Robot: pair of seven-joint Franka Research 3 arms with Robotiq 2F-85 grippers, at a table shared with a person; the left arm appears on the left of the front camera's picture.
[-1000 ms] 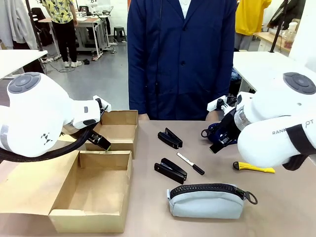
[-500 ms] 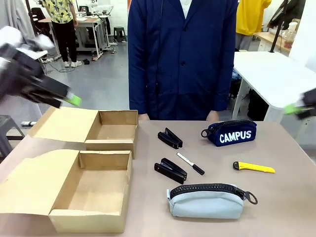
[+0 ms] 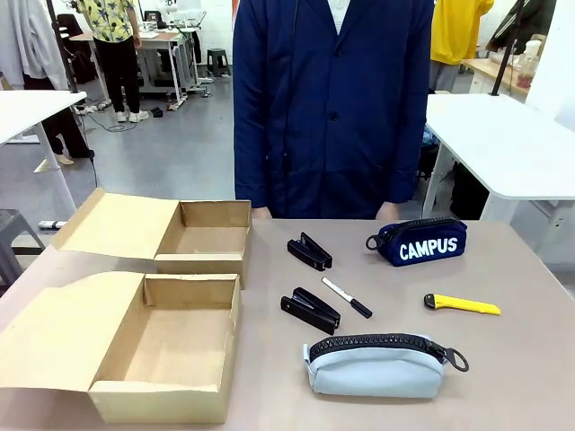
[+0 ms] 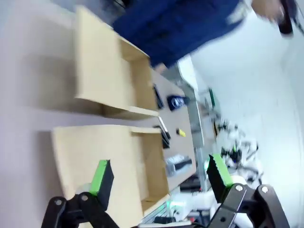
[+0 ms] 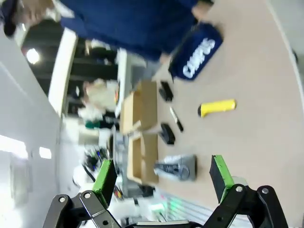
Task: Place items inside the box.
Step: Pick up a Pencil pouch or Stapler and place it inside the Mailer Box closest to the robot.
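Two open cardboard boxes sit at the table's left, one near (image 3: 166,346) and one farther back (image 3: 202,235). To their right lie two black staplers (image 3: 310,250) (image 3: 311,310), a black-and-white marker (image 3: 347,297), a yellow utility knife (image 3: 462,304), a navy pouch (image 3: 417,241) lettered CAMPUS and a pale grey zip pencil case (image 3: 375,364). My left gripper (image 4: 159,174) is open, raised off to the left of the boxes (image 4: 142,161). My right gripper (image 5: 162,174) is also open, raised off to the right of the knife (image 5: 217,107) and pouch (image 5: 197,57). Neither holds anything.
A person in a navy coat (image 3: 332,99) stands at the table's far edge, behind the items. White tables stand at the left (image 3: 36,103) and right (image 3: 503,144) of the room. Bare tabletop (image 3: 521,359) lies right of the pencil case.
Both arms have swung up and out of the front view: a second ago they stood large at its left and right sides. The boxes and items have not moved.
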